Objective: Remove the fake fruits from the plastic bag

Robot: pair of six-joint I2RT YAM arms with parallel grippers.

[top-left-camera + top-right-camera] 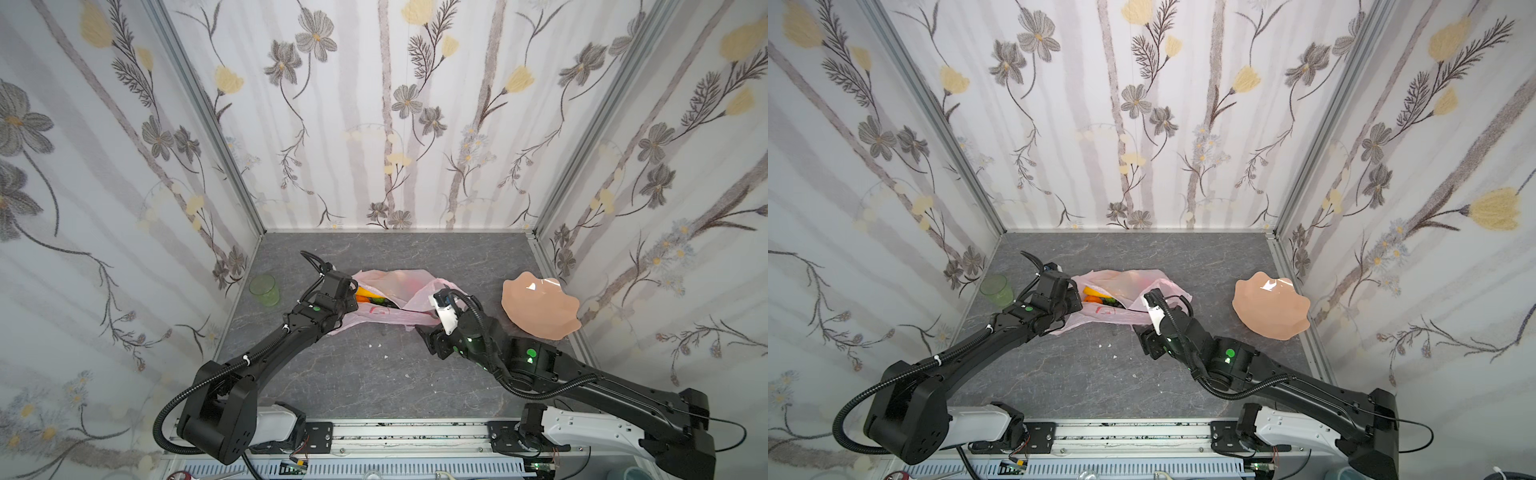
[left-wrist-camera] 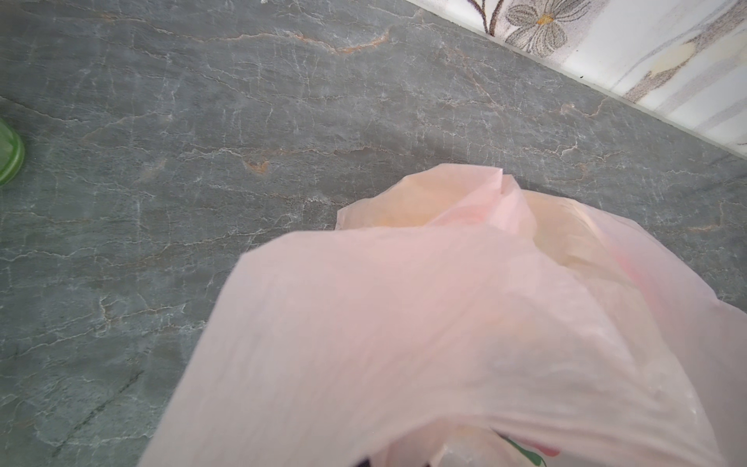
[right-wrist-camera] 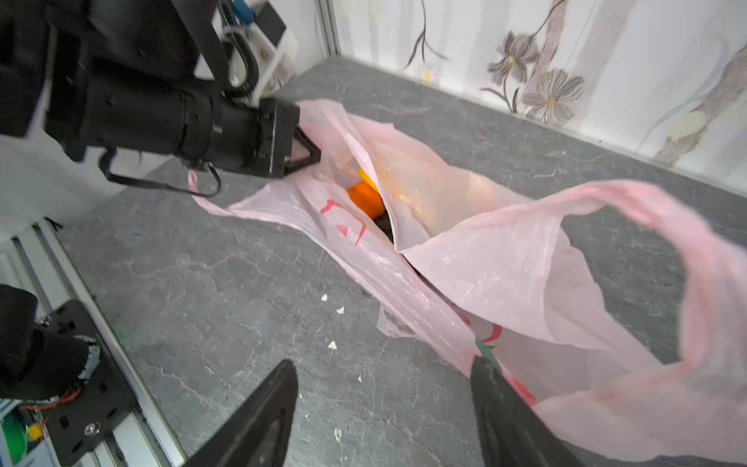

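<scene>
A green cup point(image 1: 264, 289) stands near the left wall. The left gripper point(image 3: 311, 153) is clamped on the rim of the plastic bag point(image 1: 399, 279). The bag lies mid-table, long axis left to right, mouth toward the arms, fake fruits point(image 3: 366, 198) inside. The right gripper point(image 3: 384, 364) has its jaws apart, one finger touching the bag. A peach plate point(image 1: 538, 305) sits far right. The table point(image 1: 374, 374) is grey marbled, the walls point(image 1: 374, 124) floral.

— The plastic bag point(image 3: 485, 263)?
— Thin, translucent pink film, crinkled, faintly shiny.
— And the worktop point(image 3: 202, 283) under it?
— Grey, stone-look, veined, matt. The plate point(image 1: 540, 305) beside the bag looks smooth, glossy.
</scene>
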